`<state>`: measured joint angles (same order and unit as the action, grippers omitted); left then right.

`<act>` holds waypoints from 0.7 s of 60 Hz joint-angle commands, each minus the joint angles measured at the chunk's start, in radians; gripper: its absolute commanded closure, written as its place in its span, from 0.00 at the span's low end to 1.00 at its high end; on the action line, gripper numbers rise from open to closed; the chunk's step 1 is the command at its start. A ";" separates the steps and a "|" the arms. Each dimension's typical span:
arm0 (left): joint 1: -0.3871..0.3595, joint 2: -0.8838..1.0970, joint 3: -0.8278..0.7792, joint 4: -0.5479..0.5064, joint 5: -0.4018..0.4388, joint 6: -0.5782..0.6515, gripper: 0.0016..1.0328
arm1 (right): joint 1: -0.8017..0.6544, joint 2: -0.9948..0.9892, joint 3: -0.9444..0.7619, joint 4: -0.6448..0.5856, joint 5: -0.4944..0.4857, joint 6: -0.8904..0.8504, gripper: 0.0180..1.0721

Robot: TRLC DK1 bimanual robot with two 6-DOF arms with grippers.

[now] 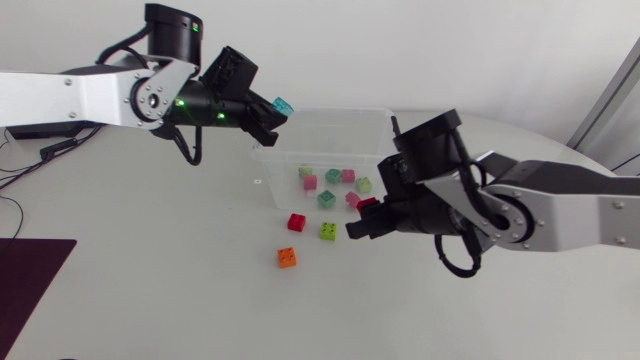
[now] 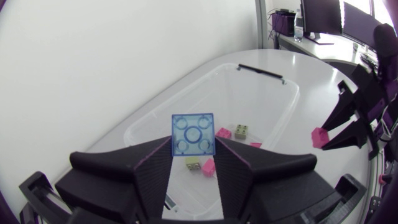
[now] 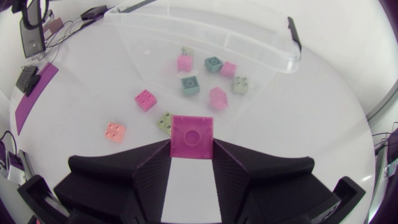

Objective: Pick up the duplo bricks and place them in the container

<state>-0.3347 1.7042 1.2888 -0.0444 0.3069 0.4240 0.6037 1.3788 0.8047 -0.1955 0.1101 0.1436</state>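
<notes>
My left gripper point(image 1: 275, 112) hangs over the back left corner of the clear plastic container point(image 1: 322, 113), shut on a light blue duplo brick point(image 1: 283, 104). In the left wrist view that blue brick point(image 2: 193, 134) sits between the fingertips, above the container point(image 2: 292, 102). My right gripper point(image 1: 362, 216) is just in front of the container's right side, shut on a red brick point(image 3: 192, 136). A red brick point(image 1: 297, 222), a green brick point(image 1: 328, 231) and an orange brick point(image 1: 287, 257) lie on the table in front of the container. Several bricks lie inside it.
A dark purple mat point(image 1: 30, 275) lies at the table's front left edge. Cables run along the far left edge. White tabletop spreads in front of the orange brick and to the left of the container.
</notes>
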 commanded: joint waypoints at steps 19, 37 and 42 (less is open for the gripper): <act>-0.003 -0.058 -0.055 0.052 -0.046 -0.013 0.05 | -0.091 -0.060 0.208 -0.044 -0.032 -0.061 0.72; 0.000 -0.328 -0.306 -0.180 0.061 0.233 0.05 | -0.140 0.078 0.329 0.044 -0.053 -0.082 0.71; -0.033 -0.344 -0.399 -0.199 0.061 0.315 0.05 | -0.142 0.144 0.353 0.096 -0.043 -0.095 0.70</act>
<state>-0.3408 1.3685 0.9741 -0.2203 0.3595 0.6491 0.4679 1.4658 1.1263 -0.1368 0.0574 0.0727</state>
